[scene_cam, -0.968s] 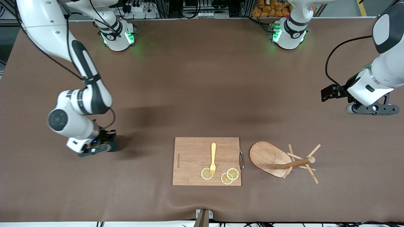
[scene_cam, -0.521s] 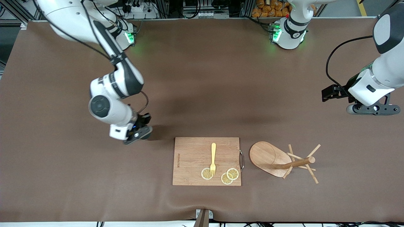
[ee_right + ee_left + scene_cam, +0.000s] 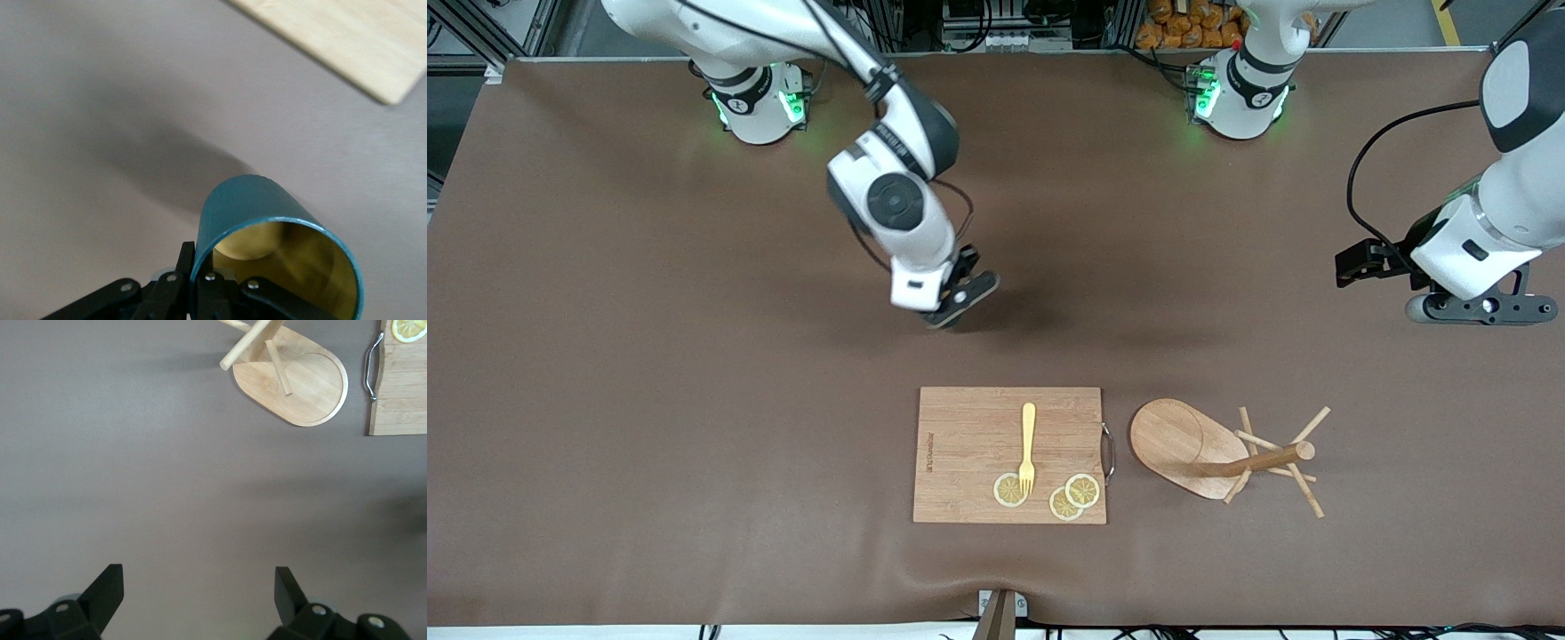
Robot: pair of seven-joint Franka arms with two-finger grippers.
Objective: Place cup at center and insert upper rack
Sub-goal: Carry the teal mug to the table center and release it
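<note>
My right gripper [image 3: 960, 302] is over the bare brown mat near the table's middle. In the right wrist view it [image 3: 199, 267] is shut on the rim of the dark teal cup [image 3: 267, 220], whose yellowish inside faces the camera. In the front view my hand hides the cup. The upper rack [image 3: 1209, 449], a light wooden mug tree, stands upright next to the cutting board, toward the left arm's end. It also shows in the left wrist view [image 3: 293, 380]. My left gripper [image 3: 1480, 307] waits open and empty over bare mat [image 3: 198, 580].
A rectangular wooden cutting board [image 3: 969, 444] lies near the front edge, with a yellow fork [image 3: 1028, 444] and lemon slices [image 3: 1074, 498] on it. Its corner shows in the right wrist view [image 3: 347, 33] and its handle end in the left wrist view [image 3: 400, 387].
My right arm has carried the cup from the right arm's end of the table toward the middle and away from the front camera. The left arm has barely moved.
</note>
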